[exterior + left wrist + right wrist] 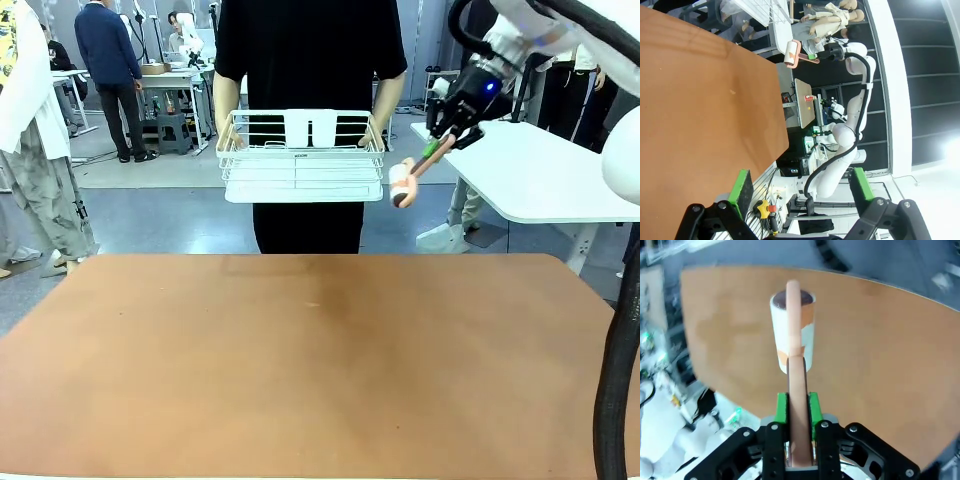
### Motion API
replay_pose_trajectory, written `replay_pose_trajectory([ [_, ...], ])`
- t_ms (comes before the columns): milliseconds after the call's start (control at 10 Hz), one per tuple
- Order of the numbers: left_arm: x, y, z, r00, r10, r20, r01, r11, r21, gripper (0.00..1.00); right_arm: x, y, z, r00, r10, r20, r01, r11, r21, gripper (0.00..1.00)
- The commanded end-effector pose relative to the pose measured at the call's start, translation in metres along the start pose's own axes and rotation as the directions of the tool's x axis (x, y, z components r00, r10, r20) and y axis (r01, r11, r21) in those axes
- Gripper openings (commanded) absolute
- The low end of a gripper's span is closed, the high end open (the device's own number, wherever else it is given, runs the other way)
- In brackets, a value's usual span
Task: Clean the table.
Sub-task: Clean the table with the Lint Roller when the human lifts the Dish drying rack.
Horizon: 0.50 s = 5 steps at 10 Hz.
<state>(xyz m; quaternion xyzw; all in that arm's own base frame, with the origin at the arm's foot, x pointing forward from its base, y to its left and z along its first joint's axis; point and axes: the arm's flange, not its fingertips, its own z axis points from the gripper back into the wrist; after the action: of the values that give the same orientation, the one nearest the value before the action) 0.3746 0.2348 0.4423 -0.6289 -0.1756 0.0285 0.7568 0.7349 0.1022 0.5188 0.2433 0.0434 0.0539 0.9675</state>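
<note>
We see the table [300,370] spread wide below and in front of us, its reddish-brown top smooth, matte and leather-like. Beyond its far edge a person holds a white wire rack [300,160] with both hands. Our right gripper [437,150] hangs raised beside the rack, its green pads clamped narrowly on the slim pinkish handle of a lint roller [405,180], whose white cylindrical head seems paper-wrapped. Our left gripper [800,187] stands wide apart, holding nothing, beside the table's edge.
</note>
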Motion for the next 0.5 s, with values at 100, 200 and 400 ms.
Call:
replay_pose_trajectory([
  [100, -0.001, -0.001, 0.003, 1.000, -0.002, 0.002, 0.002, 1.000, 0.002, 1.00, -0.118, 0.005, 0.006, 0.993, -0.026, 0.119, 0.058, 0.958, -0.280, 0.21],
  [200, -0.001, -0.001, 0.003, 1.000, -0.002, 0.002, 0.002, 1.000, 0.002, 1.00, -0.135, 0.003, 0.018, 0.988, -0.007, 0.152, 0.058, 0.941, -0.334, 0.21],
  [400, -0.001, -0.001, 0.003, 1.000, -0.002, 0.002, 0.002, 1.000, 0.002, 1.00, -0.167, -0.012, 0.028, 0.978, -0.002, 0.208, 0.094, 0.896, -0.434, 0.21],
])
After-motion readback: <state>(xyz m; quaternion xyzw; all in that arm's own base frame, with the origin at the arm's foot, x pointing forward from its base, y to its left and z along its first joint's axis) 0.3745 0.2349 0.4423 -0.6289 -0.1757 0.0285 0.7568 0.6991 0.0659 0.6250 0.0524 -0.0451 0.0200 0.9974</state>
